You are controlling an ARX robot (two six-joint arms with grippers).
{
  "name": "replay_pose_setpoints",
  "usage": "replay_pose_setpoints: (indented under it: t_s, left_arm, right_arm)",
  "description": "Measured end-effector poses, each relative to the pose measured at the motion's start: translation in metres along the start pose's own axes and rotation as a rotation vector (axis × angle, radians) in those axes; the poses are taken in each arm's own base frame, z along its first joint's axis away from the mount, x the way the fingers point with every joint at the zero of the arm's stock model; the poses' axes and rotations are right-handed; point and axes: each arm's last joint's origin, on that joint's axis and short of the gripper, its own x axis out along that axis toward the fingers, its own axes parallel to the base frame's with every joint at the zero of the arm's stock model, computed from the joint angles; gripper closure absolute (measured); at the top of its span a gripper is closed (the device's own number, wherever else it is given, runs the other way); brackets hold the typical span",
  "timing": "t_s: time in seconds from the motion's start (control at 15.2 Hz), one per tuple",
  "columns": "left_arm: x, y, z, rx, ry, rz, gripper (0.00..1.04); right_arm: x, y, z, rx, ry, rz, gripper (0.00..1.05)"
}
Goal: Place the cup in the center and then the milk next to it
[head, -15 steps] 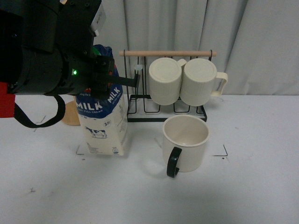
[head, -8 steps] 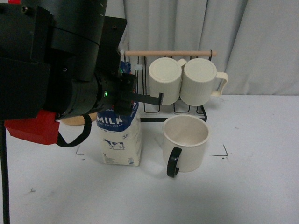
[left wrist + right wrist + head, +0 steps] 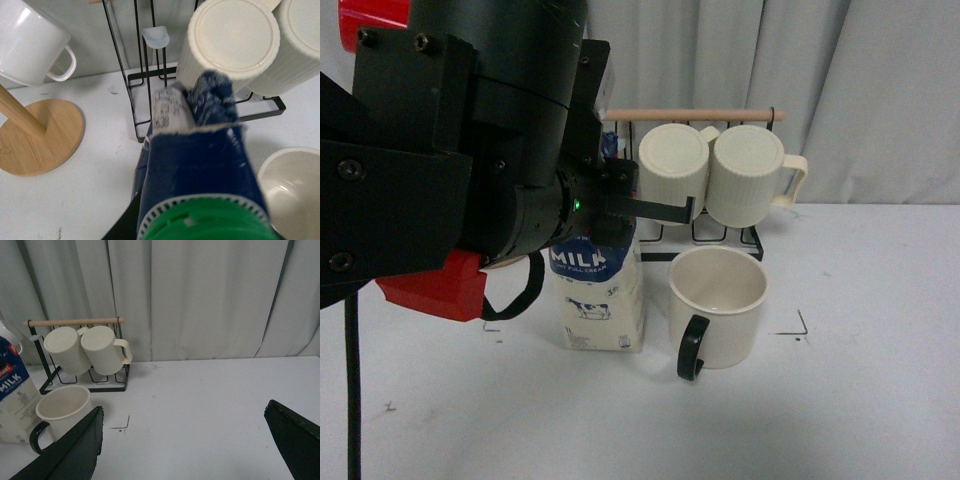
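Milk (image 3: 603, 295) apparently clamped by left gripper (image 3: 610, 195), cup (image 3: 717, 305) just beside, mug rack (image 3: 692, 235) behind, right gripper (image 3: 190, 445) spread wide.

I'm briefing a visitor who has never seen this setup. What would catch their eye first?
The bulky black left arm fills the near left of the front view, its gripper clamped on the milk. The carton stands just left of the cup, with ribbed mugs racked behind.

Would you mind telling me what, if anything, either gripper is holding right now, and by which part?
The left gripper holds the milk at its dark blue gable top. The right gripper is open and holds nothing.
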Motion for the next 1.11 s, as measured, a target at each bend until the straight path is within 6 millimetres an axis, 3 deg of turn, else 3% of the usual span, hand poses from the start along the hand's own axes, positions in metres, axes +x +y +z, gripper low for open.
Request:
replay_pose_setpoints:
  t_s: [0.26,0.46,0.66,0.85,0.98,1.11]
  left_arm:
    - [0.0,-0.005,0.004,-0.012,-0.007,-0.025,0.36]
    - [-0.018,0.012,0.012,-0.112,-0.018,-0.045,0.05]
    - [-0.066,0.045,0.033,-0.225,-0.191,-0.081,0.07]
    - [-0.118,0.094,0.034,-0.282,-0.292,-0.027,0.09]
    - [-0.154,0.121,0.019,-0.187,-0.447,0.141,0.32]
    - [-0.165,0.125,-0.009,-0.116,-0.416,0.152,0.58]
  right_arm:
    - [0.0,0.0,0.0,0.0,0.0,0.0,0.06]
    - [0.0,0.0,0.0,0.0,0.0,0.0,0.06]
    - [0.0,0.0,0.0,0.0,0.0,0.0,0.06]
    - [0.0,0.0,0.0,0.0,0.0,0.0,0.06]
    - [0.0,0.0,0.0,0.0,0.0,0.0,0.06]
    - [0.0,0.0,0.0,0.0,0.0,0.0,0.06]
